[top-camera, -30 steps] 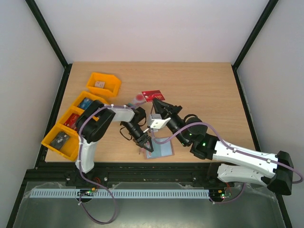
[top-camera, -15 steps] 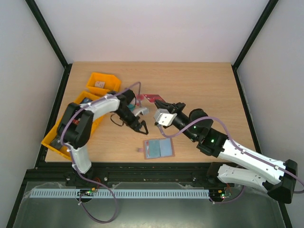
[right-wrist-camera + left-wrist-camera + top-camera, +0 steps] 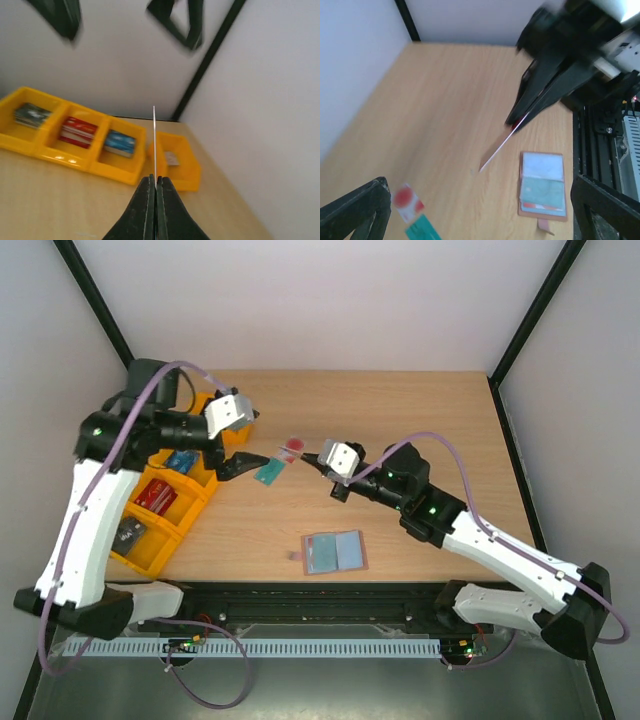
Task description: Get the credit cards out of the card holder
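Observation:
The card holder [image 3: 334, 552] lies open and flat near the table's front edge, grey-blue inside up, with its tab [image 3: 545, 226] at one edge. It also shows in the left wrist view [image 3: 543, 192], with cards in its pockets. A teal-green card [image 3: 268, 472] [image 3: 422, 229] and a white-pink card with a red mark [image 3: 291, 447] [image 3: 407, 200] lie on the table at the middle left. My left gripper [image 3: 245, 462] [image 3: 480, 220] hangs open just left of the teal card, holding nothing. My right gripper [image 3: 322, 457] [image 3: 155, 182] is shut on a thin card [image 3: 154, 140] [image 3: 495, 150] seen edge-on.
A row of orange bins [image 3: 165, 505] [image 3: 75, 145] with card stacks stands along the left edge, and a separate orange bin [image 3: 225, 415] [image 3: 175, 160] sits behind it. Black frame posts [image 3: 95, 310] rise at the back corners.
My left arm swung up and left, away from the holder, and its jaws opened; the teal card now lies on the table. My right gripper stayed at nearly the same place.

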Controlling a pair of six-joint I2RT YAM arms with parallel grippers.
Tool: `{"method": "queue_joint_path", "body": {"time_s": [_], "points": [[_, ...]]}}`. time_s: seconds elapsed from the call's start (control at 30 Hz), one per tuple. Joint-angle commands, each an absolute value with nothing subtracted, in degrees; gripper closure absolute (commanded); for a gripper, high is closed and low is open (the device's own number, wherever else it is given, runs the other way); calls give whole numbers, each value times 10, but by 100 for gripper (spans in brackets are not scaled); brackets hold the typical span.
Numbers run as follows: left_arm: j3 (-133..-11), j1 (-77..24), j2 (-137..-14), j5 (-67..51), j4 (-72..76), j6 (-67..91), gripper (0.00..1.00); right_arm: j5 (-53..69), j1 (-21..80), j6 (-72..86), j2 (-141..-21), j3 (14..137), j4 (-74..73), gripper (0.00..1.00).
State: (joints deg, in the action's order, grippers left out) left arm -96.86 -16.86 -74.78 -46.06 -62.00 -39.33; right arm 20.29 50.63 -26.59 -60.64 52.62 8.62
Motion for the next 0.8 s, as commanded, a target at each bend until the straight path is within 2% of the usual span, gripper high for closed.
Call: {"method": "queue_joint_path", "body": {"time_s": [0.0,0.23,0.3,0.4,0.5,0.53,0.63,0.67,0.7,0.77], "points": [[-1010,-181,-743,-460,-694,-467,3,304,504,-175,-631,559,80,98],[-969,-277,-734,-324,-684,-475,17,362,504,-166,-654,575,82,98],[-966,-281,-739,-293,-664,-466,29,379,504,-173,-655,576,78,98],[-962,-288,-746,-261,-633,-441,63,380,505,-182,-657,580,66,98],[-962,-289,-746,-291,-642,-443,95,366,505,-187,-654,577,66,98],[-964,-289,-745,-309,-648,-446,98,362,505,-187,-653,577,67,98],[-975,-281,-740,-367,-662,-436,98,329,505,-159,-639,555,114,96],[-975,-270,-736,-390,-653,-422,98,308,504,-140,-631,540,145,81],[-977,-256,-731,-415,-646,-410,98,284,504,-111,-620,518,181,61],[-988,-228,-721,-465,-630,-381,98,266,499,-55,-601,473,264,32]]}}
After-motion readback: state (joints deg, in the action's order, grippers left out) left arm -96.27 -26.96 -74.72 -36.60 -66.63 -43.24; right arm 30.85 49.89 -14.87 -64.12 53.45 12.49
